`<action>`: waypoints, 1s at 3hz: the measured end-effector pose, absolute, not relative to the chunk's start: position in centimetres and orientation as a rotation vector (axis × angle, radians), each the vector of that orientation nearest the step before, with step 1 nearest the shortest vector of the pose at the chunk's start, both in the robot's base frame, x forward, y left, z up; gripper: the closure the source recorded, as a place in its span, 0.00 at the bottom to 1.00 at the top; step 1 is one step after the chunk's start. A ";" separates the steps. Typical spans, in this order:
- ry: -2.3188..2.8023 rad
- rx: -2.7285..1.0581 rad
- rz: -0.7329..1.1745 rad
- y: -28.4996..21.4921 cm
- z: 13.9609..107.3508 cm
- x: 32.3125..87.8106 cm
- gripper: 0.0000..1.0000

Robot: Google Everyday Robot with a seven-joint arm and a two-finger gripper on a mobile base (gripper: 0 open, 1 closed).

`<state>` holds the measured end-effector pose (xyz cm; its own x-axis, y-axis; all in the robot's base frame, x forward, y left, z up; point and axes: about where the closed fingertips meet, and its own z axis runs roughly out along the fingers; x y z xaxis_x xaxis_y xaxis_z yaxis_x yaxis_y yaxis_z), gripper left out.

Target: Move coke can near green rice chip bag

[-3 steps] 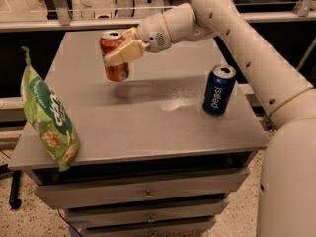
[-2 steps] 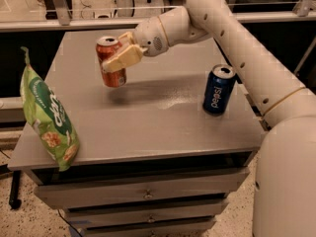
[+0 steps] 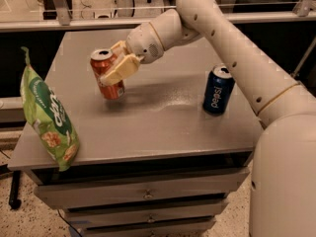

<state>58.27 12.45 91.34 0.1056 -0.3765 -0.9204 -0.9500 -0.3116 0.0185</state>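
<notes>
My gripper (image 3: 112, 67) is shut on the red-orange coke can (image 3: 106, 74) and holds it tilted just above the grey table (image 3: 163, 122), left of centre. The near finger (image 3: 119, 70) lies across the can's side. The long bright-green rice chip bag (image 3: 49, 116) lies along the table's left edge, a short way left of and nearer than the can. The can and the bag are apart.
A blue Pepsi can (image 3: 217, 90) stands upright on the right part of the table. My white arm (image 3: 232, 48) reaches in from the right, above the Pepsi can. Drawers (image 3: 143, 196) sit under the table front. A railing (image 3: 79, 23) runs behind.
My gripper has carried the coke can left and toward the table's front, closer to the green bag. The bag and the Pepsi can have not moved.
</notes>
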 end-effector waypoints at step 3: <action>1.244 -1.820 1.237 13.9 88.9 55.2 0.59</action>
<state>55.18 13.88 88.90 0.1249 -0.3621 -0.9238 -0.9256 -0.3778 0.0229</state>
